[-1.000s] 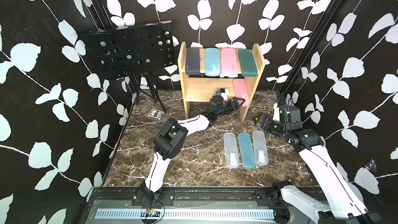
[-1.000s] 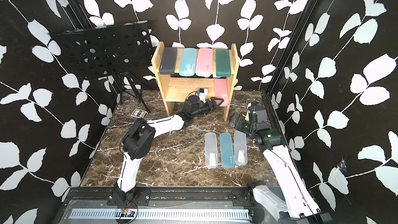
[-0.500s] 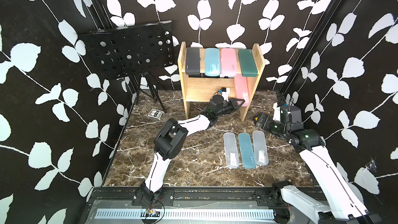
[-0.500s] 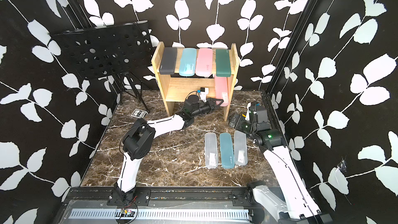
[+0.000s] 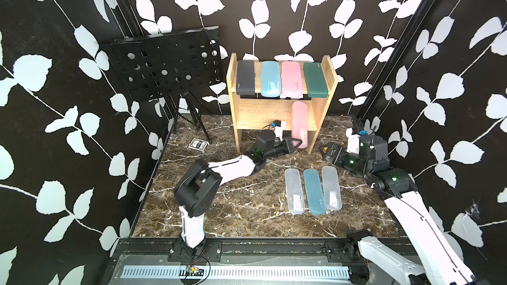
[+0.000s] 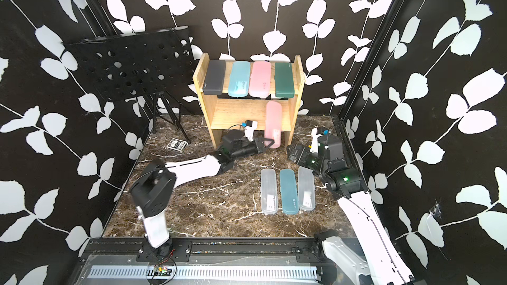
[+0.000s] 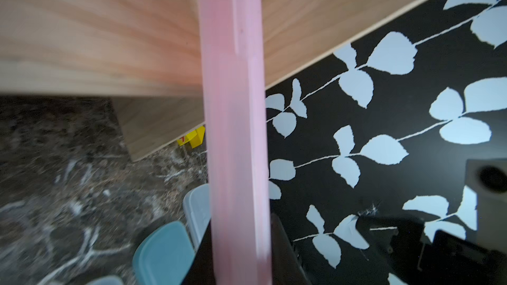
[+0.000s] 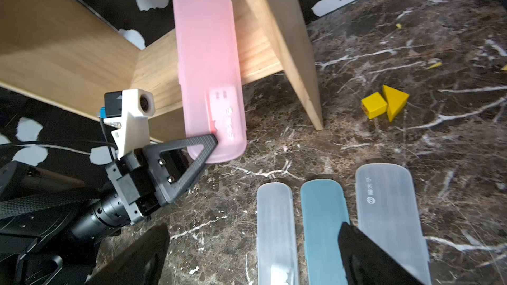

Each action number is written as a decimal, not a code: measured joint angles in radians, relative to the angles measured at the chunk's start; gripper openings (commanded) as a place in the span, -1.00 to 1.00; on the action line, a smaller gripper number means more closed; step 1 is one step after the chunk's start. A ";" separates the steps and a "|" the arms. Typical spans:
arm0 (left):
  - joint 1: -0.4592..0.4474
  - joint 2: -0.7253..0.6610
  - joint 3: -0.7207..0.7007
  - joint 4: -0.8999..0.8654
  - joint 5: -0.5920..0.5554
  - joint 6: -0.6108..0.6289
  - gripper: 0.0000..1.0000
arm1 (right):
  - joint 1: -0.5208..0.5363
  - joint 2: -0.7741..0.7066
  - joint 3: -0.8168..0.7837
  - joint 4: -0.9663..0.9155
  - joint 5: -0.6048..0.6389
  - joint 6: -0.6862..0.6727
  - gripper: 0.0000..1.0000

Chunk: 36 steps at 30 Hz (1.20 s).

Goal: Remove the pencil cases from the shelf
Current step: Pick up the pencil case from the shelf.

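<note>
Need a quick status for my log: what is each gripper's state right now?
Left gripper: closed on the long pink translucent plastic pencil case on the light wooden shelf, lower tier.
Right gripper: open, holding nothing.

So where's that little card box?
In both top views the card box lies flat on the marble tabletop, by the music stand's tripod foot, left of the shelf.
</note>
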 measured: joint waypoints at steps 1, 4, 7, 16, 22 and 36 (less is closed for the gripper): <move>0.000 -0.039 -0.031 -0.025 -0.002 0.032 -1.00 | 0.028 0.006 0.001 0.009 0.003 0.002 0.99; 0.000 -0.180 -0.124 -0.107 -0.017 0.135 -1.00 | 0.136 0.060 0.012 0.035 0.029 0.003 0.99; 0.000 -0.302 -0.191 -0.166 -0.036 0.207 -1.00 | 0.210 0.134 0.034 0.076 0.040 0.011 0.98; 0.000 -0.454 -0.287 -0.248 -0.076 0.306 -1.00 | 0.331 0.361 0.238 0.158 0.089 0.010 0.99; 0.000 -0.466 -0.327 -0.267 -0.080 0.321 -1.00 | 0.375 0.430 0.320 0.189 0.126 0.006 0.99; 0.000 -0.546 -0.362 -0.249 -0.055 0.344 -1.00 | 0.381 0.498 0.322 0.189 0.168 0.016 0.98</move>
